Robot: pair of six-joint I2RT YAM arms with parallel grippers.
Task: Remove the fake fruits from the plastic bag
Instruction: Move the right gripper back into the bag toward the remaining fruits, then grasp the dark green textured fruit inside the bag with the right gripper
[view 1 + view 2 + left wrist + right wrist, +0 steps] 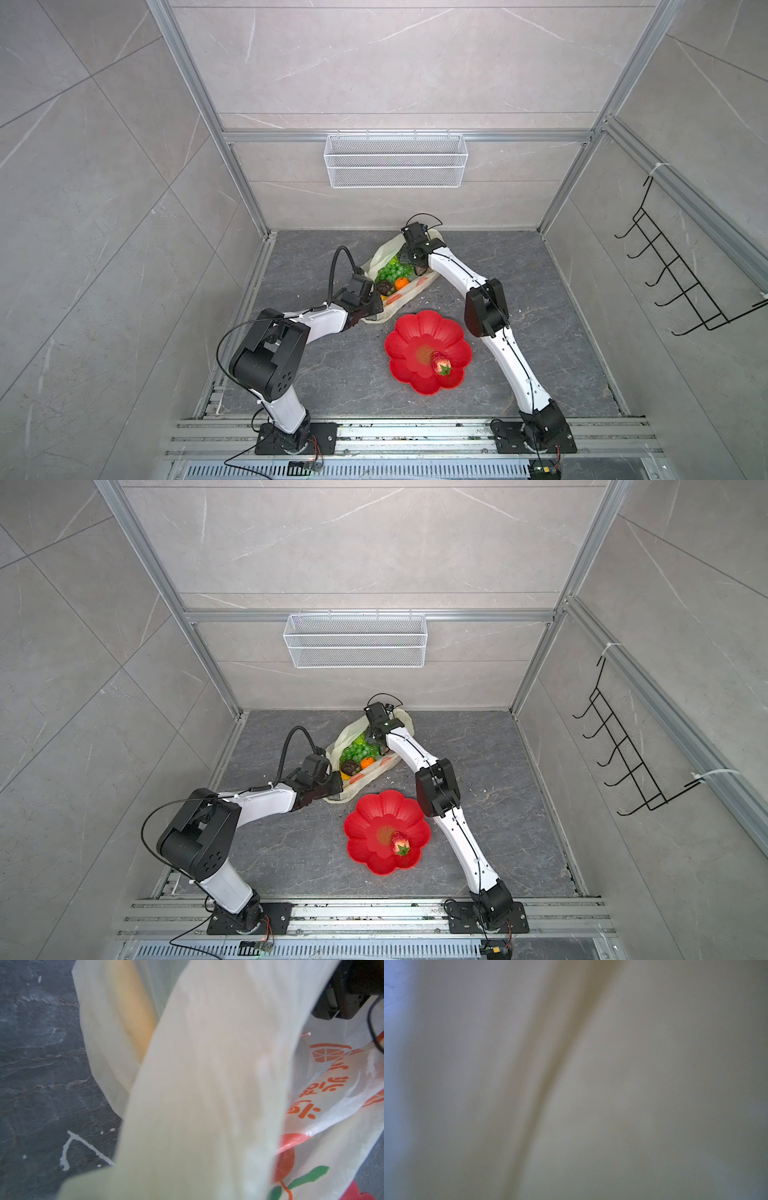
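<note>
Toward the table's (311, 374) back, the bag (383, 252) lies lengthwise from near-left to far-right, fruits (390, 270) inside; the left gripper (371, 311) clamps its near end, while the right gripper's (417, 267) jaws, hidden within, cannot be read.

The dark grey stone-patterned table (324, 386) carries two things — a cream plastic bag (384, 254) toward the back, a red flower-shaped plate (409, 328) just in front.
</note>
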